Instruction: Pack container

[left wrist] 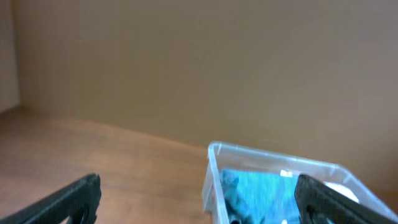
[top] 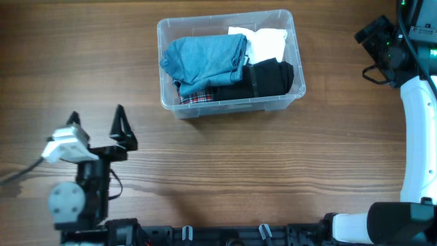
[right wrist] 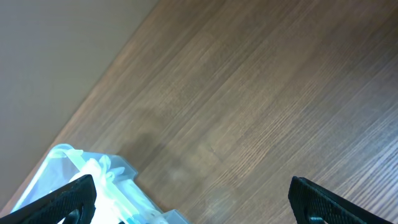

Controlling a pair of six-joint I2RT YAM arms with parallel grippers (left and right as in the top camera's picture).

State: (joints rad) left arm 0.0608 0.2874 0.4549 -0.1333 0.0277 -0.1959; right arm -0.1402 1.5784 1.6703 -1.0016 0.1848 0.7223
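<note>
The clear plastic container (top: pixel 168 102) sits at the table's upper middle. It holds a blue garment (top: pixel 205 56), a black garment (top: pixel 263 77), a white one (top: pixel 265 42) and a plaid one (top: pixel 196 98). My left gripper (top: pixel 97 121) is open and empty at the lower left, well clear of the container. The left wrist view shows the container (left wrist: pixel 214 171) with the blue garment (left wrist: pixel 258 190) between my open fingers (left wrist: pixel 199 199). My right gripper (top: pixel 372 34) is at the far upper right; its wrist view shows open fingers (right wrist: pixel 193 199) and the container's corner (right wrist: pixel 65 155).
The wooden table (top: pixel 273 164) spreads around the container. The right arm's white link (top: pixel 416 130) runs along the right edge. The arm bases stand at the front edge (top: pixel 225 236).
</note>
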